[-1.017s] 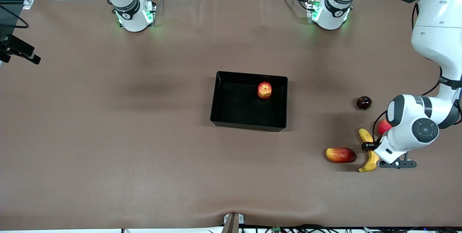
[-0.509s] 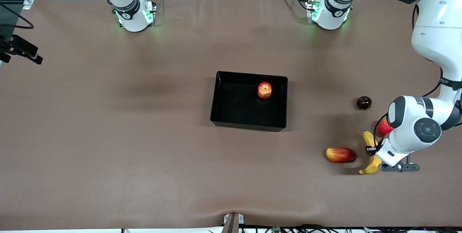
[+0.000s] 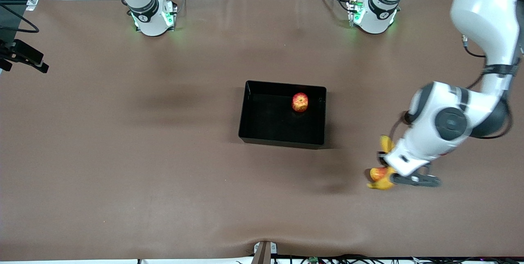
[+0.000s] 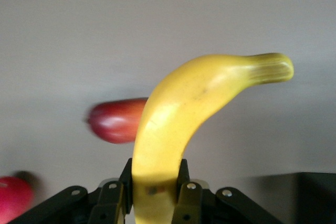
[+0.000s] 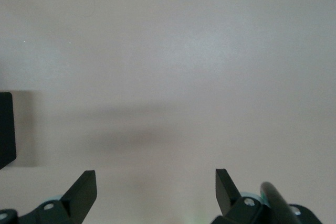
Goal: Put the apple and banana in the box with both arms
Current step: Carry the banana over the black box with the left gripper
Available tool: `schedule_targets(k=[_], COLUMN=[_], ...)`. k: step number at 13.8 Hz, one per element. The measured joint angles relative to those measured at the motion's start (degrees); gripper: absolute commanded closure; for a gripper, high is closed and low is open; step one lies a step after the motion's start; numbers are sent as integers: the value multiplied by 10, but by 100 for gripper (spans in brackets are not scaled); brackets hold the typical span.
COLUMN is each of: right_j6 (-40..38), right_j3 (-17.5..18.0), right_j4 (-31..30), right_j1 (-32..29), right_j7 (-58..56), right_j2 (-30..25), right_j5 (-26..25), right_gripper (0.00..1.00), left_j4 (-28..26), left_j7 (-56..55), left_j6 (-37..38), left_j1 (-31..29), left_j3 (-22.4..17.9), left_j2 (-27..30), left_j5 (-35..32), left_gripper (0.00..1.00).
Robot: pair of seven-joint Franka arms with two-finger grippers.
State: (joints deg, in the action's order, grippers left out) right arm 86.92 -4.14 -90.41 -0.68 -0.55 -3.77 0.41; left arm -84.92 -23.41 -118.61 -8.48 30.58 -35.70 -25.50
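Note:
The apple [image 3: 300, 102], red with yellow patches, lies inside the black box [image 3: 245, 108] at mid-table. My left gripper [image 3: 385, 161] is shut on the yellow banana [image 3: 385, 144] around its middle and holds it up over an elongated red-yellow fruit [image 3: 376, 172], toward the left arm's end of the table. In the left wrist view the banana [image 4: 178, 124] curves up out of the gripper [image 4: 155, 177], pinched between both fingers. My right gripper [image 5: 156, 182] is open over bare table, with nothing between its fingers; the front view shows it at the left edge.
Under the held banana the left wrist view shows the elongated red-yellow fruit [image 4: 113, 121], a red-pink round fruit [image 4: 13, 198] and a corner of the box [image 4: 315, 198]. A corner of the box [image 5: 5, 129] also shows in the right wrist view.
My left gripper has shut on the banana, lifted it off the table and carried it toward the box, over the elongated fruit. The right arm has stayed put.

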Motion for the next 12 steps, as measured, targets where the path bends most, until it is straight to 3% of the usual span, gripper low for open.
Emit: schedule_targets(k=[6, 12], right_j6=[0, 0], right_j3=[0, 0], right_j4=[0, 0], right_j1=[0, 0], right_j7=[0, 0], right_j2=[4, 4], right_j5=[0, 0], right_gripper=[0, 0], left_j4=[-8, -22], left_j7=[-242, -378], left_j6=[0, -1], left_j1=[187, 272], left_j3=[0, 0], left_j2=[-15, -35], left_j5=[0, 0], left_gripper=[100, 100])
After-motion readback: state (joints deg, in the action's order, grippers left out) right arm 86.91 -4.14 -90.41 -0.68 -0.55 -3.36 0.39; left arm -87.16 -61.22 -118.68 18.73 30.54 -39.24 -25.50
